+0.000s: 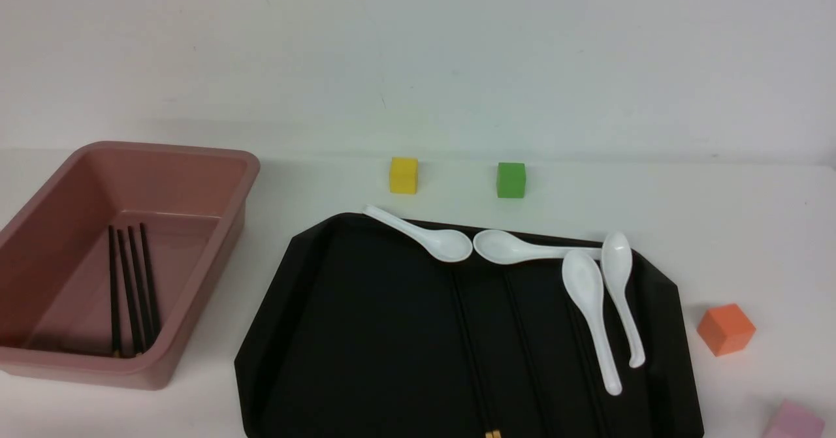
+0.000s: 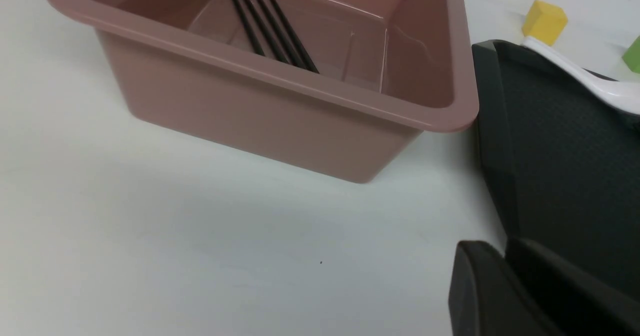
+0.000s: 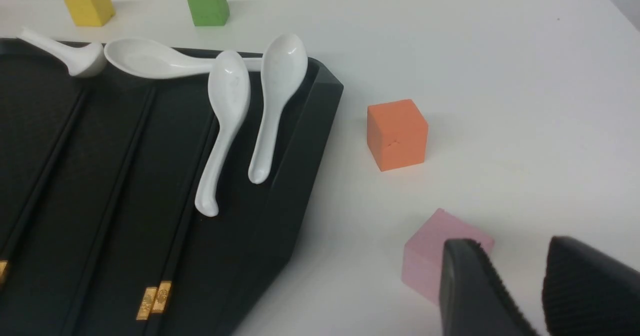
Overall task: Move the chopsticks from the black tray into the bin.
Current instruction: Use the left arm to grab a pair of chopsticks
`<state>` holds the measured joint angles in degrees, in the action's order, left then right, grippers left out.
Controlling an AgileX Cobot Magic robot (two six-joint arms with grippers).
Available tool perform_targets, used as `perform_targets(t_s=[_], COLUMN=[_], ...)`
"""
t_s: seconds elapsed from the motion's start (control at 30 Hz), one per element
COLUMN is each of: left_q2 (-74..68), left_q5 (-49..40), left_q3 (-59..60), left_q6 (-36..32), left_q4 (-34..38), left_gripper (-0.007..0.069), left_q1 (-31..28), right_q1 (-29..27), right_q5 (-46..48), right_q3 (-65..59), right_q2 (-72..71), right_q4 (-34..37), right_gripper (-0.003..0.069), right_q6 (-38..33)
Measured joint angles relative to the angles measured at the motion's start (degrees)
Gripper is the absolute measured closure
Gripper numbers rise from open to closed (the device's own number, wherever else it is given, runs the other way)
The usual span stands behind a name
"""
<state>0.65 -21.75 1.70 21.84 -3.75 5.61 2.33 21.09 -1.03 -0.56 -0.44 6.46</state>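
Bin [image 1: 163, 183] holds four chopsticks [image 1: 130, 288]; black tray [image 1: 366, 333] seemingly holds more.

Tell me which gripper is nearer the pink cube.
Right. The right gripper hangs close by the pink cube; the left gripper is across the black tray, near the bin.

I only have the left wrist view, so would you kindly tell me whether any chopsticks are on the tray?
Observer: Yes, several chopsticks lie on the tray, gold tips toward the robot; I cannot count them exactly.
Operator: Is anything in their way?
Observer: A spoon lies along the rightmost ones, seemingly partly over them.
Operator: Where is the right gripper?
Observer: The right gripper is open and empty, off the tray, by a pink cube.
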Motion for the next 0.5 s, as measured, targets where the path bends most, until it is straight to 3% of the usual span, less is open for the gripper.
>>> perform_targets(t_s=[0.5], left_q2=[0.0], left_q5=[0.3], left_q3=[0.0], left_q6=[0.0], left_q4=[-1.0], left_gripper=[0.053], left_q1=[0.0], right_q1=[0.0], right_q5=[0.0], right_q3=[0.0], right_q2=[0.0], right_q4=[0.0], right_gripper=[0.0419], right_q6=[0.0])
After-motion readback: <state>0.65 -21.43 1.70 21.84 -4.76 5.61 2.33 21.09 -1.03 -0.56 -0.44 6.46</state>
